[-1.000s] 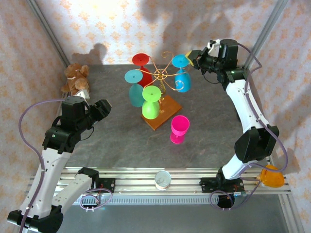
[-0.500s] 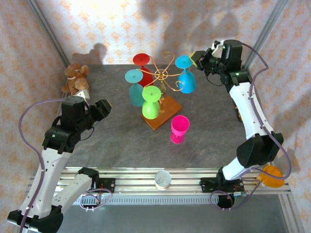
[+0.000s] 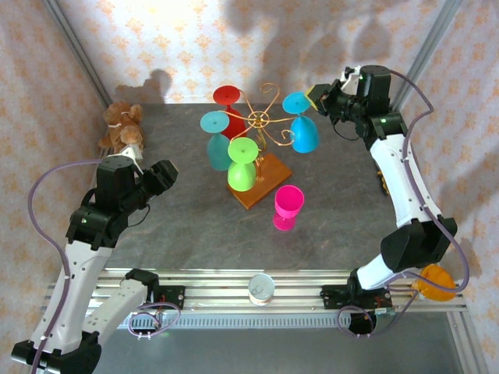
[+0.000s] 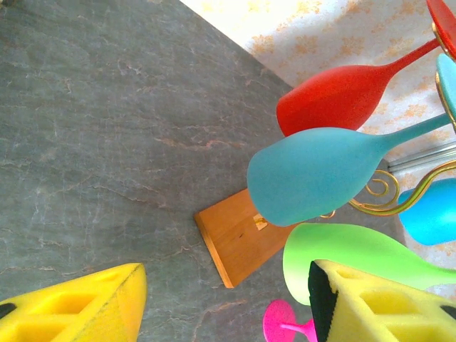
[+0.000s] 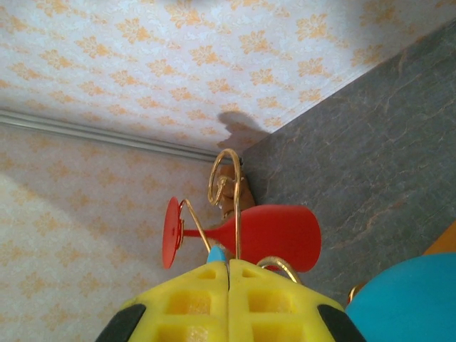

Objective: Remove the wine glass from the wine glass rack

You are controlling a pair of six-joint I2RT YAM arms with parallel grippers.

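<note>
The wine glass rack [image 3: 262, 123] is gold wire on an orange-brown wooden base [image 3: 263, 189]. Red [image 3: 228, 100], teal [image 3: 215, 139] and green [image 3: 242, 165] glasses hang from it bowl down. My right gripper [image 3: 315, 98] is shut on the foot of the blue wine glass [image 3: 302, 134] at the rack's right side. In the right wrist view a blue sliver sits between the closed fingertips [image 5: 228, 265], with a gold arm [image 5: 226, 167] just ahead; I cannot tell whether the glass touches the wire. My left gripper [image 3: 167, 176] hangs open left of the rack with nothing in it [image 4: 228, 306].
A pink glass [image 3: 287, 206] stands upright on the grey table just right of the wooden base. A teddy bear [image 3: 121, 128] lies at the far left corner. A tin can [image 3: 261, 288] sits on the front rail. Patterned walls close the back and sides.
The right gripper has shifted a little to the right and toward the front, carrying the blue glass outward from the rack's centre. The left arm has not moved.
</note>
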